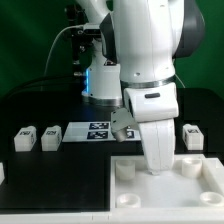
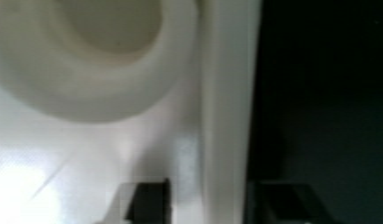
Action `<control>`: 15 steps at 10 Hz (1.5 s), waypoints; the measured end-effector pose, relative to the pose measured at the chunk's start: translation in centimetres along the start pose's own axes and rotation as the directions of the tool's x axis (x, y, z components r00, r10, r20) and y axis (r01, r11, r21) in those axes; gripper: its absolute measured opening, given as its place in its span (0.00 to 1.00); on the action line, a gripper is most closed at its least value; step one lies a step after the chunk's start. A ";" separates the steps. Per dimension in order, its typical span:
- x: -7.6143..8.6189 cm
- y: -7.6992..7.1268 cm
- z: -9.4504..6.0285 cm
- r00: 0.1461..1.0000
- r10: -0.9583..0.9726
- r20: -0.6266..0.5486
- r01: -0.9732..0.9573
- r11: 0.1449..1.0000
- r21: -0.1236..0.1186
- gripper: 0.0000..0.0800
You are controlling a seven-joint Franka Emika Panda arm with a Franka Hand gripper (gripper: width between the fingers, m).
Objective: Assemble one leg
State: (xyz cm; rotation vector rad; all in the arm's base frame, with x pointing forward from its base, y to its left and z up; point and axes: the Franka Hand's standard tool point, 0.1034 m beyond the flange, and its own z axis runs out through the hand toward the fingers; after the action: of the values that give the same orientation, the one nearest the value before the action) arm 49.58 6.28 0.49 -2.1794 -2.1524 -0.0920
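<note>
Three legs show in the exterior view: two small white tagged blocks [image 1: 25, 137] [image 1: 50, 137] at its left and one [image 1: 192, 135] at its right, all lying on the black table. My gripper [image 1: 157, 166] is down at the far rim of the large white square piece with corner sockets [image 1: 196, 190], away from every leg. In the wrist view my gripper [image 2: 214, 192] straddles that piece's rim [image 2: 214, 120], with a dark finger [image 2: 149, 200] on the socket side and the other on the outside. The jaws look partly open around the rim. A round socket [image 2: 103, 50] shows at the upper left of the wrist view.
The marker board [image 1: 92, 130] lies behind the square piece, between the left legs and the arm. A small white part [image 1: 3, 171] is cut off at the exterior view's left edge. The robot's base [image 1: 100, 80] stands at the back.
</note>
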 end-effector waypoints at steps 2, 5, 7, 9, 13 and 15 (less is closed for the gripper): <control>0.0 0.0 0.0 1.000 0.001 0.000 -0.001 1.000 0.000 0.62; -0.1 0.0 0.0 1.000 0.002 0.000 -0.002 1.000 0.000 0.80; -0.1 0.0 0.0 1.000 0.003 0.000 -0.003 1.000 0.000 0.81; -0.1 0.0 0.0 1.000 0.003 0.000 -0.003 1.000 0.000 0.81; 0.9 -0.7 -1.5 0.984 0.177 -0.003 -0.177 0.984 -0.028 0.81; 3.3 -1.3 -3.0 0.865 0.502 -0.018 -0.503 0.864 -0.040 0.81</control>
State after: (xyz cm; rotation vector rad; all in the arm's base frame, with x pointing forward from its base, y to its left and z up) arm 48.34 9.32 3.82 -2.6768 -1.5141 -0.1136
